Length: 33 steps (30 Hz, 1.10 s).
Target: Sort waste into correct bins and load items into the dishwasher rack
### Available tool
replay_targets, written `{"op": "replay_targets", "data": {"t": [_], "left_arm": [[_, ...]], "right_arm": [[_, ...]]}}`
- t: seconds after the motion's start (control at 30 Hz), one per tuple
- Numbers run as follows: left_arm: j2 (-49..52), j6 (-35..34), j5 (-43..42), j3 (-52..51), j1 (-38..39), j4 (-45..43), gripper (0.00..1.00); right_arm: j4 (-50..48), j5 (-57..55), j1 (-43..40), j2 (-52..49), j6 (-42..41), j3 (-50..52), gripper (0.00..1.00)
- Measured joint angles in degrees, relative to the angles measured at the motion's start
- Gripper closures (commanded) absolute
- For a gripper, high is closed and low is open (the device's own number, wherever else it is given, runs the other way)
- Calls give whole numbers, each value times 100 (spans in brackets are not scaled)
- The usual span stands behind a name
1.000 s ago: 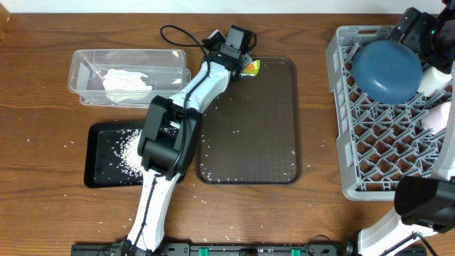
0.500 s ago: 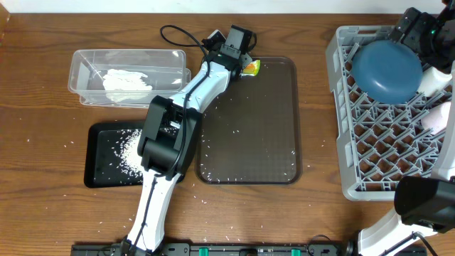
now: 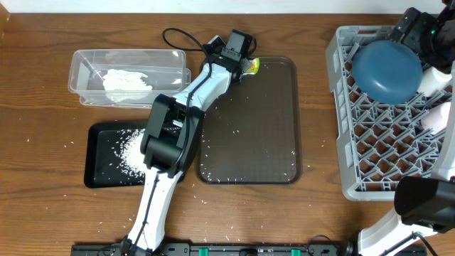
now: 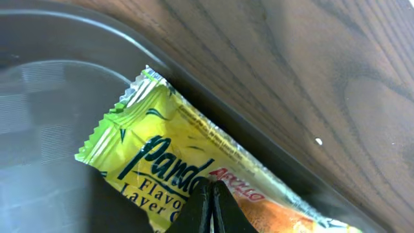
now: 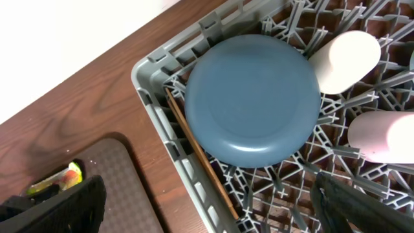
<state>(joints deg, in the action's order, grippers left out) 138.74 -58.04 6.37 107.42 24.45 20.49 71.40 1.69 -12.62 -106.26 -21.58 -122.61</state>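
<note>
Snack wrapper (image 4: 162, 155) lies at the left claw's (image 4: 208, 192) tips, at the serving tray's (image 3: 263, 128) far rim; clear tub (image 3: 84, 65) holding napkin (image 3: 126, 84) sits left, dishwasher rack (image 3: 384, 142) well right.

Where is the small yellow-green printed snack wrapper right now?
Overhead, the yellow-green snack wrapper lies against the far rim of the dark-brown serving tray, left of centre, at the left gripper's closed fingertips.

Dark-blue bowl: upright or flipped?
Flipped. The dark-blue bowl lies rim down on the dishwasher rack; its rounded underside and flat base face the camera.
</note>
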Motion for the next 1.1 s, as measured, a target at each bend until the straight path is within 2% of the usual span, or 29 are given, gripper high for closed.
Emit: {"op": "replay_targets", "data": {"t": [0.7, 0.8, 0.83, 0.87, 1.1], "left_arm": [[-415, 157, -549, 48, -2, 2190, 94], [-535, 197, -592, -2, -2, 2133, 93], [-581, 216, -603, -13, -2, 2026, 87], [-634, 256, -603, -15, -2, 1849, 85], [-782, 306, -481, -15, -2, 483, 94]], "right_arm": [[0, 0, 2, 0, -15, 0, 1], [0, 0, 2, 0, -15, 0, 1], [0, 0, 2, 0, -15, 0, 1], [2, 0, 2, 0, -15, 0, 1], [0, 0, 2, 0, -15, 0, 1]]}}
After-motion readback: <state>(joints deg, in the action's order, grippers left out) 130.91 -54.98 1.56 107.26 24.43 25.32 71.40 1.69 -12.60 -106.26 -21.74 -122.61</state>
